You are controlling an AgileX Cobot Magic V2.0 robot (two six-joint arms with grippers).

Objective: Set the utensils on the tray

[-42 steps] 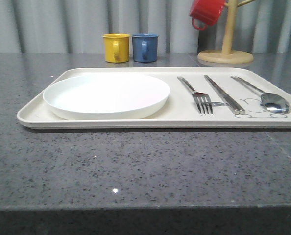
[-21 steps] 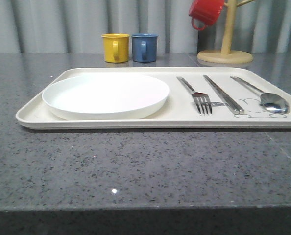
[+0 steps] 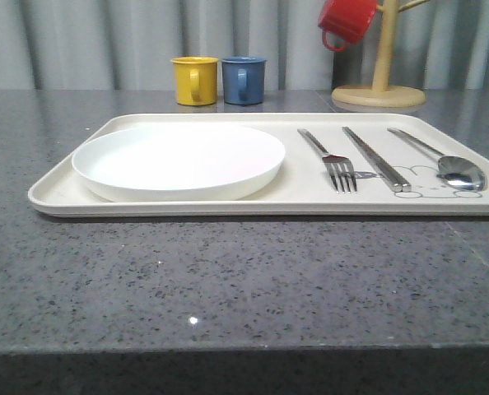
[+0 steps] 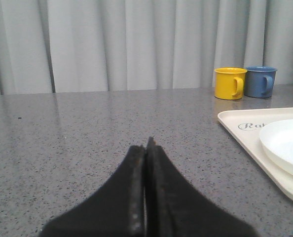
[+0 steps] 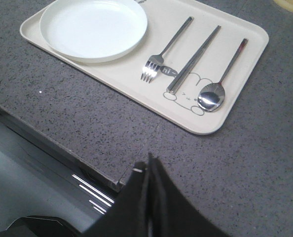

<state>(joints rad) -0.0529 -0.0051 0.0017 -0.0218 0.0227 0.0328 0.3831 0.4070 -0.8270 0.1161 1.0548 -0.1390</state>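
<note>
Resting on the tray [image 3: 187, 207]: plate [image 3: 179, 160] left of frame, fork [image 3: 337, 169], chopsticks [image 3: 376, 159], spoon [image 3: 458, 171] right; left gripper [image 4: 146, 148] and right gripper [image 5: 149, 165] both pressed together, so just hold clear.

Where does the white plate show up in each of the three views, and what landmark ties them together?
Front view: plate on the tray's left half, left of the fork.
Left wrist view: plate's edge at the right border, on the tray.
Right wrist view: plate at upper left, on the tray.
Shared landmark: the cream tray under the plate.
</note>
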